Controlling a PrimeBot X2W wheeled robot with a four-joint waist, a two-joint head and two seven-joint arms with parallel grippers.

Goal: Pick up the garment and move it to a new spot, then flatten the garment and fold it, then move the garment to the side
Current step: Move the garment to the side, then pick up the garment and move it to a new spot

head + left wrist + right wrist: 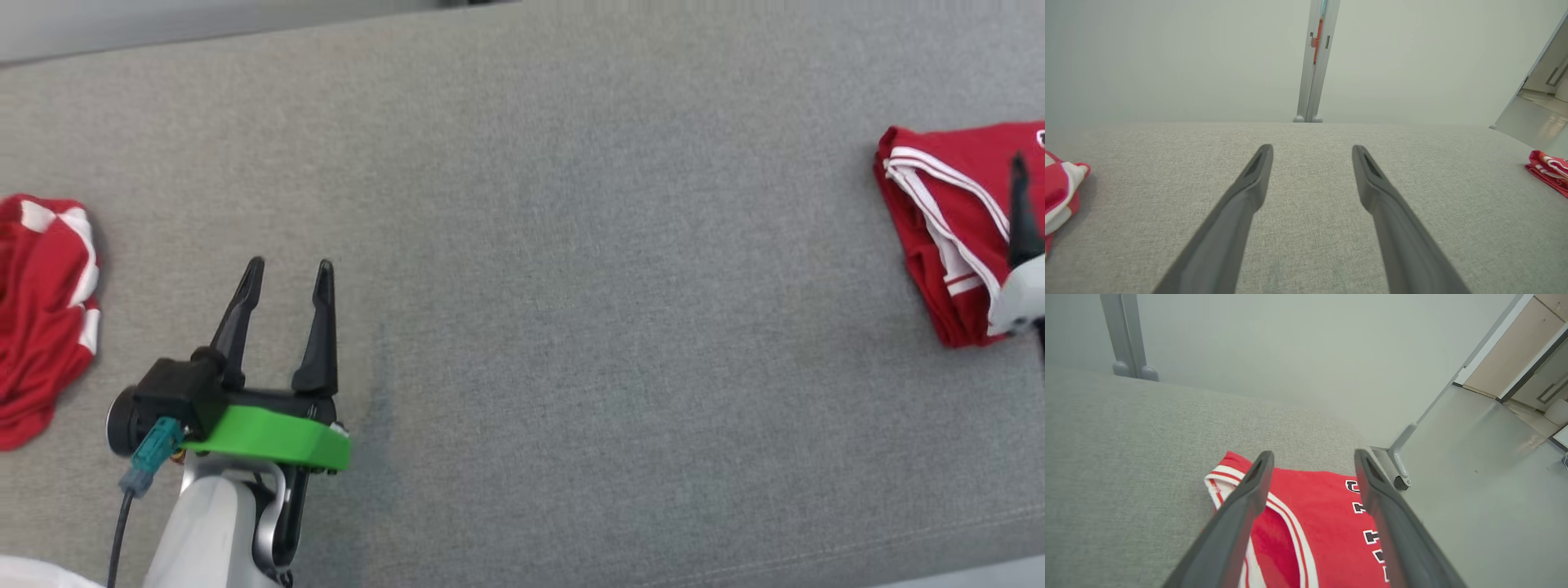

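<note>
The garment [939,237] is red with white stripes and black lettering. It lies folded at the far right of the grey cloth-covered surface [571,286]; it also shows small in the left wrist view [1549,173]. My right gripper [1313,454] hovers just above the garment [1323,522], open, with nothing between its fingers. One dark finger [1020,204] of it rises over the cloth at the head view's right edge. My left gripper [291,263] stands open and empty over bare surface at the lower left, also seen along its fingers [1312,147].
A second red and white garment [41,318] lies crumpled at the far left [1057,192]. The surface ends just right of the folded garment, with the floor [1474,477] beyond. A grey post [1314,61] stands behind the far edge.
</note>
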